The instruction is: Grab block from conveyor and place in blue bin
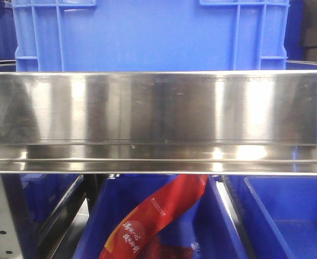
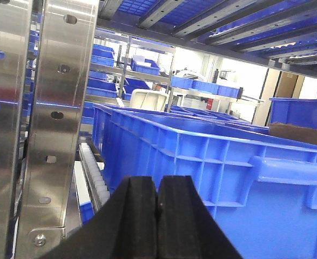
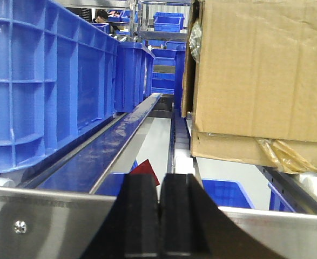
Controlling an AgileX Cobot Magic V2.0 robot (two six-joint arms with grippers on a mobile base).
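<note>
Ahead of both pairs of fingers no block or belt shows; left fingers and right fingers are pressed together, empty, seemingly parked beside blue crates.

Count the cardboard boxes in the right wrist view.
1: a large cardboard box at upper right, its raised flap above its low side. Others may be hidden behind it.

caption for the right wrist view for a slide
Closed black right gripper facing a steel rail between tall blue plastic crates and a brown cardboard box.
</note>
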